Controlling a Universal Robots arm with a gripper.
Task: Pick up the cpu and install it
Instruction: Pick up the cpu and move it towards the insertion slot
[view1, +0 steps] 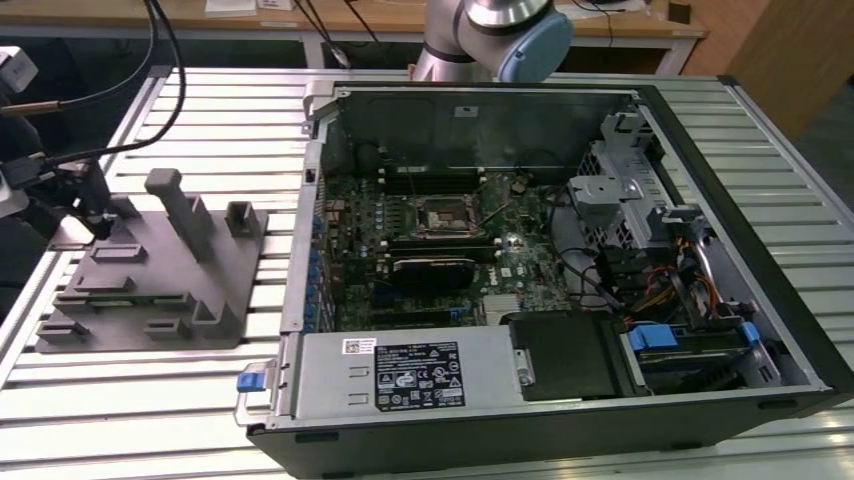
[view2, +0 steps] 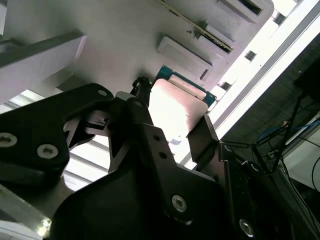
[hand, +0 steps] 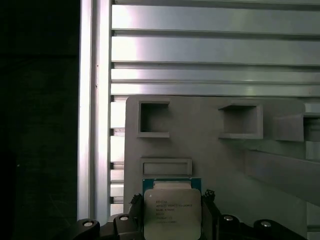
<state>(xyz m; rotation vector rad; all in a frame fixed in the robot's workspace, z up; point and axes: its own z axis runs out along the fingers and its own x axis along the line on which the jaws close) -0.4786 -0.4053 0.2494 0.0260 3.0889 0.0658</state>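
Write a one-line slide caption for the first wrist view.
Gripper holding the cpu above the grey fixture block, slatted table beyond.

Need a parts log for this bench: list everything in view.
cpu: one, silver top, green edge, held above the block.
block: one, grey, on the table at the exterior view's left.
case: one, black, open, on the table.
motherboard: one, green, inside the case.
socket: one, metal-framed, on the motherboard.
power supply: one, silver, at the case's near edge.
table: one, silver, slatted.
arm: one, silver and pale blue, behind the case.
tool: one, black, closed on the cpu's sides.
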